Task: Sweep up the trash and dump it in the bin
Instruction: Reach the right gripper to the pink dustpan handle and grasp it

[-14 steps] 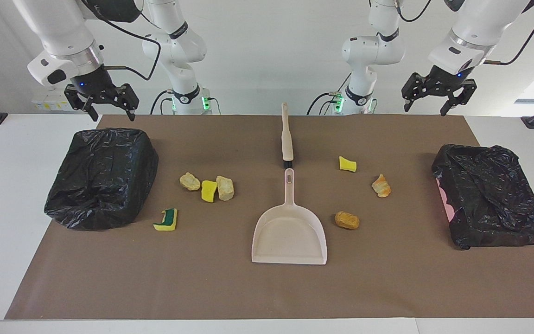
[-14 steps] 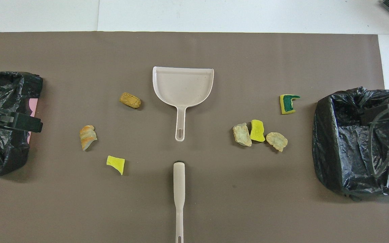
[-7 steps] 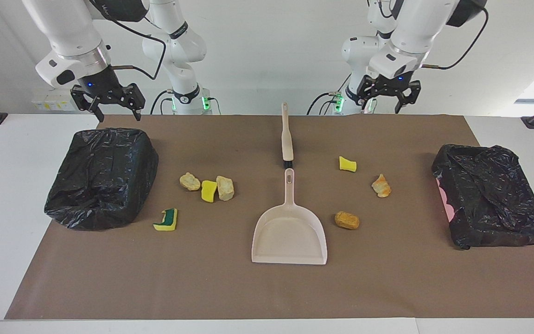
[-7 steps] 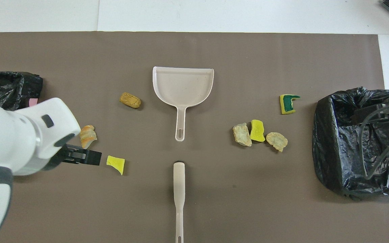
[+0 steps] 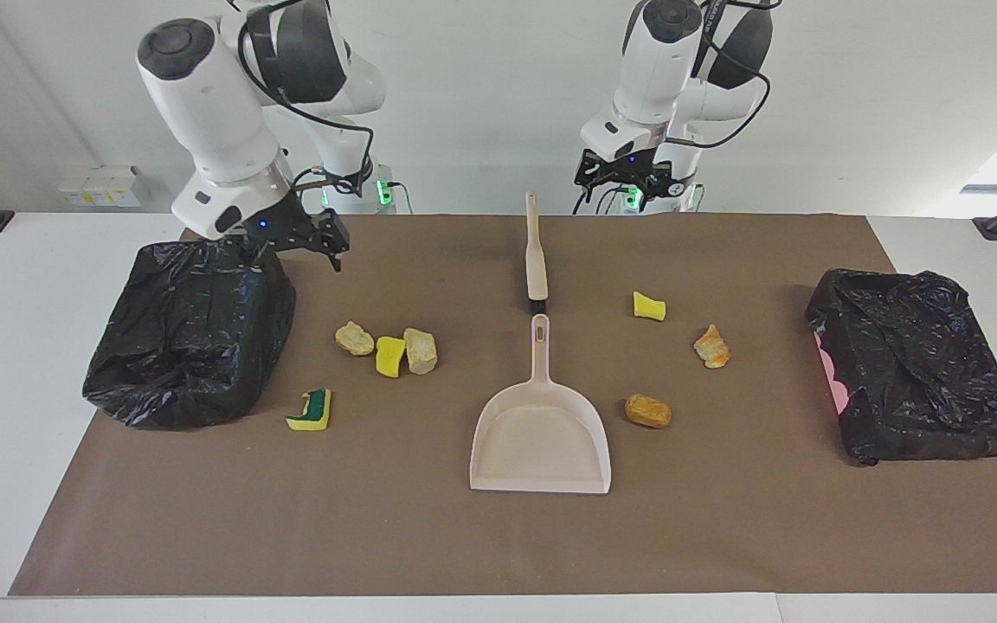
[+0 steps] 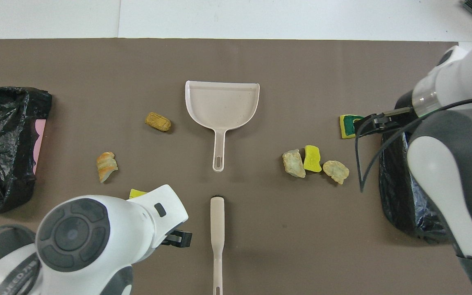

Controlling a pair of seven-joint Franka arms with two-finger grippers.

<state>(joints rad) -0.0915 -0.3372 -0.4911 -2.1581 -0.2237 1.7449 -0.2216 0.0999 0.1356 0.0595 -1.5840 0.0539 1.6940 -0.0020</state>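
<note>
- Step in hand, as I judge it: I am reaching for the tools. No trash is swept yet; the brush [image 5: 537,251] and dustpan [image 5: 540,433] are lying untouched mid-mat, brush nearer to me, its bristle end just beside the pan's handle tip.
- My left gripper [image 5: 628,177] is hanging in the air over the mat's edge nearest my bases, beside the brush handle. It is carrying nothing; its fingers are wide apart.
- My right gripper [image 5: 308,238] is hanging over the mat just beside the black-bagged bin [image 5: 191,333] at the right arm's end, also carrying nothing; finger gap unreadable.
- Trash: three pieces [image 5: 386,350] in a row plus the yellow-and-green sponge [image 5: 311,410] toward the right arm's end; a yellow chunk [image 5: 649,305] and two orange lumps [image 5: 711,347] [image 5: 647,410] toward the left arm's end, where a second bagged bin [image 5: 918,376] is sitting.
- Next move, my guess: lowering the left gripper onto the brush handle, lined up along it.
- Facing view is showing both grippers' height above the mat; overhead view is hiding part of the yellow chunk [image 6: 137,192] under my left arm, but showing the pan's empty floor [image 6: 222,102].
</note>
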